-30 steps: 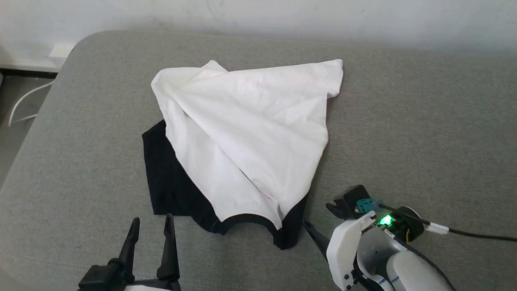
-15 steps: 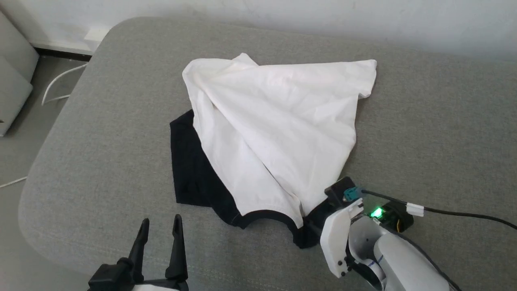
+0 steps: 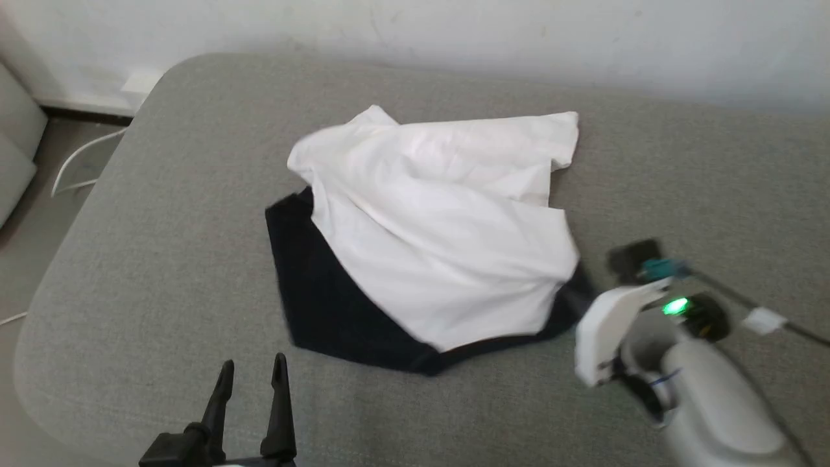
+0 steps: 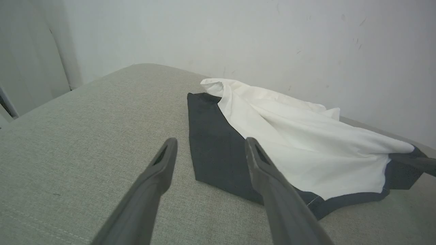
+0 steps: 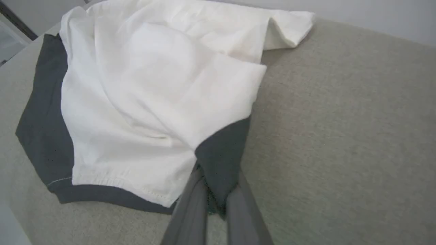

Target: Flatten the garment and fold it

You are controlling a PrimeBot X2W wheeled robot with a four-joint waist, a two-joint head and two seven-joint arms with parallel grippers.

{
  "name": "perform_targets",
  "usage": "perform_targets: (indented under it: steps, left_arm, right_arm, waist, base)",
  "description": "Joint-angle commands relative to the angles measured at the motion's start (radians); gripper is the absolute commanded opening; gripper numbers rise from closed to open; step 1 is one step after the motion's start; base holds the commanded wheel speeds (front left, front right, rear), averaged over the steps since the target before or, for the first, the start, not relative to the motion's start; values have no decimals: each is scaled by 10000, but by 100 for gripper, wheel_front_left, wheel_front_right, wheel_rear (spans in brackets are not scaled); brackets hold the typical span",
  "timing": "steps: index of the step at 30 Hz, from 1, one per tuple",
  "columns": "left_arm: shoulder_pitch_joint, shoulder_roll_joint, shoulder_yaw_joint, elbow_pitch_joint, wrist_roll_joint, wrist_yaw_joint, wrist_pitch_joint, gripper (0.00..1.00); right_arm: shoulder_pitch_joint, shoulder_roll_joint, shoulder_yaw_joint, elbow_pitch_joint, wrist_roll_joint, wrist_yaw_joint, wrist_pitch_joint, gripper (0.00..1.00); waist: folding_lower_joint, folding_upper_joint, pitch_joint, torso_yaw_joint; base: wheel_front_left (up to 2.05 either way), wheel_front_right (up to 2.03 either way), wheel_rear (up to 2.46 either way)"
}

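Garment (image 5: 153,95) black corner pinched by low, flat-lying right gripper (image 5: 218,185)

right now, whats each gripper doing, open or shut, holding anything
Left gripper: open, holding nothing.
Right gripper: shut on a black corner of the garment.

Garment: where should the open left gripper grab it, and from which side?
Probably the black near-left corner of the garment, approached low from the robot's side by the left gripper: it lies flat, uncovered, opposite the right gripper's pinch.
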Motion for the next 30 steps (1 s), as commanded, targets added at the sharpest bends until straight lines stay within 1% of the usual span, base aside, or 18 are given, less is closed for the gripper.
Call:
perform_targets:
  steps: [1,3,4,7,10,12,15,17,20,21,22,23,26,30]
  left_arm:
    - [149,-34,41,11,77,-75,-49,100]
    - [254,-27,65,0,80,-61,-49,100]
    - [254,-27,65,0,80,-61,-49,100]
    - [400,-39,48,-5,71,-57,-49,100]
    - [480,-63,-39,34,45,-79,-49,100]
    - [502,-78,-66,54,27,-80,-49,100]
    - [508,-89,-124,123,5,-121,-49,100]
    - [482,-78,-176,191,-14,-176,-49,100]
    - [410,-52,-217,262,-36,-217,-49,100]
    - [382,-35,-223,279,-47,-233,-43,100]
    - [351,-6,-232,288,-49,-254,-33,100]
    - [319,22,-236,288,-56,-273,-24,100]
    - [254,116,-217,277,-72,-302,1,100]
    - [258,201,-135,255,-123,-281,0,100]
  right_arm:
    - [-10,-444,-408,-517,37,-19,140,0]
    - [169,-994,-1072,-1367,-78,-19,458,0]
    - [169,-994,-1072,-1367,-78,-19,458,0]
    - [612,-1751,-2258,-2880,-469,-19,1140,0]
    - [1262,-2176,-3320,-4596,-958,-19,2017,0]
    - [1769,-2161,-3723,-5628,-1076,-19,2656,0]
    - [2648,-1861,-3676,-6729,-963,-19,3503,0]
    - [3239,-1569,-3449,-7047,-814,-19,3863,0]
    - [3975,-1072,-3071,-6896,-556,-19,4048,1]
    - [4170,-885,-3001,-6725,-470,-19,4068,11]
    - [4315,-781,-2946,-6555,-476,-19,4050,47]
    - [4410,-693,-2916,-6398,-521,-19,4001,100]
    - [4499,-438,-2863,-6054,-497,-19,3840,100]
    - [4262,-291,-2980,-6238,-232,-19,3723,100]
  waist:
    - [0,0,-234,-275]
    - [0,0,-326,-430]
    - [0,0,-326,-430]
    - [0,0,-421,-646]
    - [0,0,-455,-784]
    - [0,0,-483,-865]
    - [0,0,-489,-951]
    - [0,0,-479,-977]
    - [0,0,-466,-972]
    - [0,0,-458,-961]
    - [0,0,-437,-942]
    - [0,0,-406,-923]
    - [0,0,-337,-889]
    - [0,0,-230,-991]
  base:
    - [0,0,0]
    - [0,0,0]
    - [0,0,0]
    - [0,0,0]
    - [0,0,0]
    - [0,0,0]
    - [0,0,0]
    - [0,0,0]
    - [0,0,0]
    - [0,0,0]
    - [0,0,0]
    - [0,0,0]
    - [0,0,0]
    - [0,0,0]
